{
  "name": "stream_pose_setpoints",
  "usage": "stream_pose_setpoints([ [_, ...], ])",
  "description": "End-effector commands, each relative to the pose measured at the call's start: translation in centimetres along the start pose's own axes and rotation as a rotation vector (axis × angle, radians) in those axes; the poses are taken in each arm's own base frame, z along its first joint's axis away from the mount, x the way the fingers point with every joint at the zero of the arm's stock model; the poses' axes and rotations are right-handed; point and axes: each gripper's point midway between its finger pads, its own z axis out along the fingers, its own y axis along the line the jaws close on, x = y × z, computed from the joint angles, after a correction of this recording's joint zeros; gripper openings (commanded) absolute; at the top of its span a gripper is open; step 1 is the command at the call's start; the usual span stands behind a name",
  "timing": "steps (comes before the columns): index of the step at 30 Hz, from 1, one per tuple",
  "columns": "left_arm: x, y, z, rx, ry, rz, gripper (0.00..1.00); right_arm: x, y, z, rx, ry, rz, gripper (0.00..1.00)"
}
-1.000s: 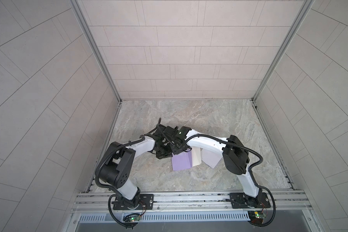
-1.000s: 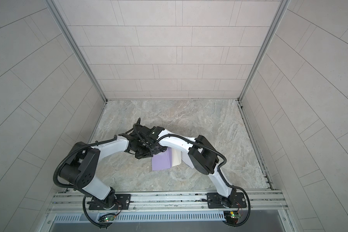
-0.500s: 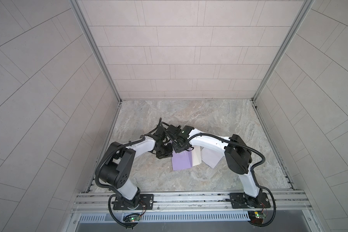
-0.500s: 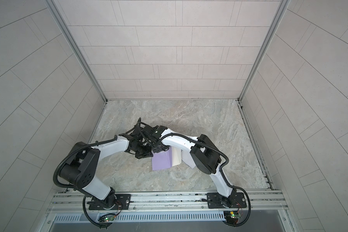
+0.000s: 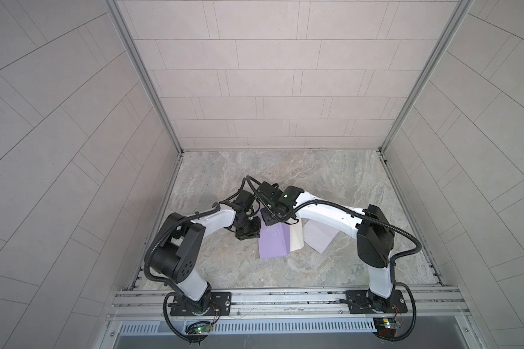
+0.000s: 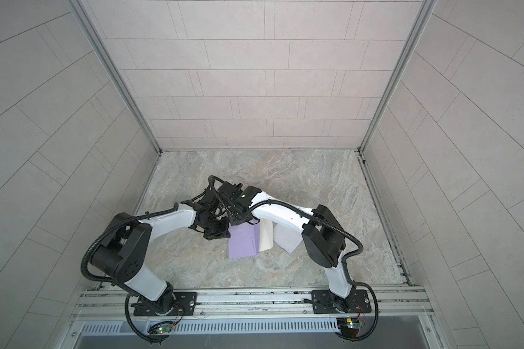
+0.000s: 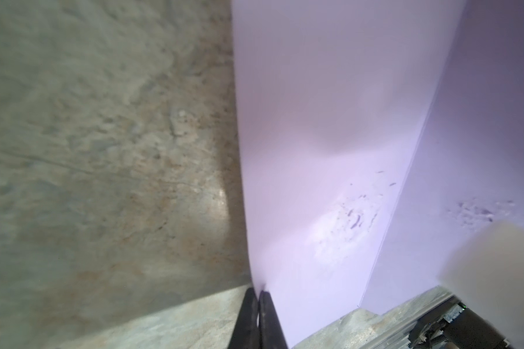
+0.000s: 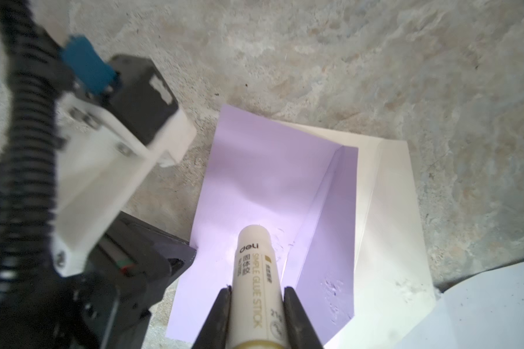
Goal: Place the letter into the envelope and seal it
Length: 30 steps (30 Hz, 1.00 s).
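The right gripper (image 8: 256, 293) with its glue stick (image 8: 252, 272) has slid slightly rightward along the purple envelope (image 8: 254, 181).

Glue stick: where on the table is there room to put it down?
Bare table lies behind the left gripper and right gripper, up to the back wall, and between the purple envelope and the front rail. The middle is crowded: both grippers, glue stick, envelope, white paper.
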Motion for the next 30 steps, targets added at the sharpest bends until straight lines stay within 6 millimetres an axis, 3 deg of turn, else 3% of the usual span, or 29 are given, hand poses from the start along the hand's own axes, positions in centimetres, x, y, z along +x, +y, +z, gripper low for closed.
stream_pose_setpoints([
  [1, 0.2, 0.2, 0.1, -0.035, 0.016, 0.021, 0.0, 0.4, -0.2, 0.1, 0.006, 0.029, 0.001, 0.0],
  [6, 0.2, 0.2, 0.0, -0.042, 0.012, 0.028, 0.0, 2.0, 0.1, 2.5, -0.018, 0.126, 0.024, 0.0],
  [15, 0.1, 0.3, -0.3, -0.055, 0.001, 0.027, 0.0, 4.0, -0.3, 4.6, -0.015, 0.249, 0.031, 0.0],
  [24, 0.0, 0.5, -0.4, -0.069, -0.005, 0.026, 0.0, 4.2, -4.5, 5.3, 0.23, 0.252, -0.021, 0.0],
  [30, 0.1, 0.9, -0.4, -0.088, -0.004, 0.027, 0.0, 4.6, -6.2, 5.3, 0.295, 0.259, -0.035, 0.0],
])
